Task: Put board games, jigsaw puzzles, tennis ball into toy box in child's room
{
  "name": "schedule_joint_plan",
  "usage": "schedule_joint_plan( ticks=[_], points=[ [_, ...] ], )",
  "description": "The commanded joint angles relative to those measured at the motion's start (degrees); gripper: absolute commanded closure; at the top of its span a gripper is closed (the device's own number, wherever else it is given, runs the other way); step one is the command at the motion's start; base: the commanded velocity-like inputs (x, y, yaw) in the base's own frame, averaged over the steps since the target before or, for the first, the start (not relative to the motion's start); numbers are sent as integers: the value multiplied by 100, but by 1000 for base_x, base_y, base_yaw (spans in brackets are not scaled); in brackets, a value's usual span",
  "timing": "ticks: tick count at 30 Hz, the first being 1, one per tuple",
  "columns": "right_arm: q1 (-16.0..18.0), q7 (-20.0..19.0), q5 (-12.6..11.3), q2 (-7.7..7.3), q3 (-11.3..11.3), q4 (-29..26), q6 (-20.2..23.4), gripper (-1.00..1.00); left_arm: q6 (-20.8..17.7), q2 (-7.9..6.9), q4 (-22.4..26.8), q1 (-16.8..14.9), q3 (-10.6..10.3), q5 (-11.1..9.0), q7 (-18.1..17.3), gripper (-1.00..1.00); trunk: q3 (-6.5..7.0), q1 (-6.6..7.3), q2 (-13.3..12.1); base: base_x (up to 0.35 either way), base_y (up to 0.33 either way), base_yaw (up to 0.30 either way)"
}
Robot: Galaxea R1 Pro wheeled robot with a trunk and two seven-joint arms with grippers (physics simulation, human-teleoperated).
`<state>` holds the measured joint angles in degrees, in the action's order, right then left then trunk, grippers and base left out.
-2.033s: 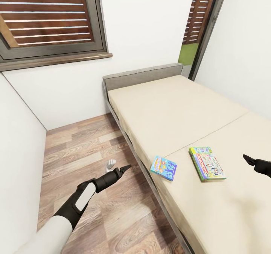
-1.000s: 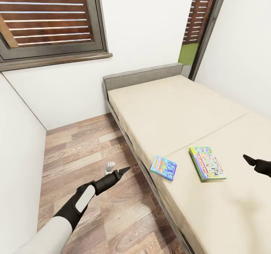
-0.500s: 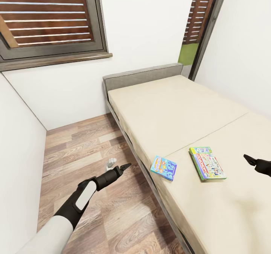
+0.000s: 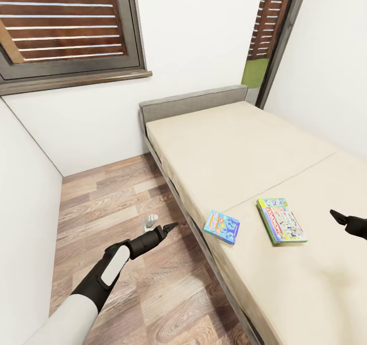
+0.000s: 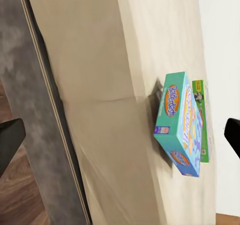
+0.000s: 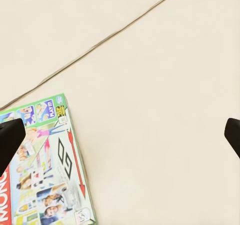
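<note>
Facing the bed (image 4: 265, 151), we have our left gripper (image 4: 169, 227) out over the wood floor (image 4: 112, 197), just off the bed's near edge, and our right gripper (image 4: 336, 215) over the mattress at the right border of the head view. In the left wrist view the fingertips (image 5: 10, 140) stand wide apart at opposite borders, so that pincer is spread and holds nothing. Our right wrist view shows the same: dark tips (image 6: 10, 137) far apart, jaws spread, nothing between them.

Blue box (image 4: 222, 227) lies flat on the mattress close to the edge nearest the floor, between our two grippers. Green box (image 4: 281, 220) lies flat further in, beside the blue one but apart from it, and near our right gripper. Bare mattress surrounds both boxes. A seam crosses the mattress just beyond them.

Small white object (image 4: 150, 223) sits on the floor just behind our left gripper; we cannot tell what it is.

Floor strip runs between the bed and a white wall (image 4: 25, 207) on our left. Grey headboard (image 4: 193, 102) stands at the far end to the right of a shuttered window (image 4: 66, 23). White wall borders the bed's far side.
</note>
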<state>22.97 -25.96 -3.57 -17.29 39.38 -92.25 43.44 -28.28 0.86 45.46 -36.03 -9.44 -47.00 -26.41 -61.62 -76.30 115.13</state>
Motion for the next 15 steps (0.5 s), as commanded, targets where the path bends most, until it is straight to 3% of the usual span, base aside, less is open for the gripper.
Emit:
schedule_joint_plan(
  ticks=[1, 15],
  points=[
    [5, -6, -37, 0, 8, -3, 42, -100, -45, 0, 1, -3, 2, -49, 5, -100, -23, -22, 43, 0, 0, 0],
    [7, -6, -37, -5, 8, -3, 55, -100, -47, 65, 2, 13, -44, 4, 88, -100, -274, -329, 605, 0, 0, 0]
  ],
)
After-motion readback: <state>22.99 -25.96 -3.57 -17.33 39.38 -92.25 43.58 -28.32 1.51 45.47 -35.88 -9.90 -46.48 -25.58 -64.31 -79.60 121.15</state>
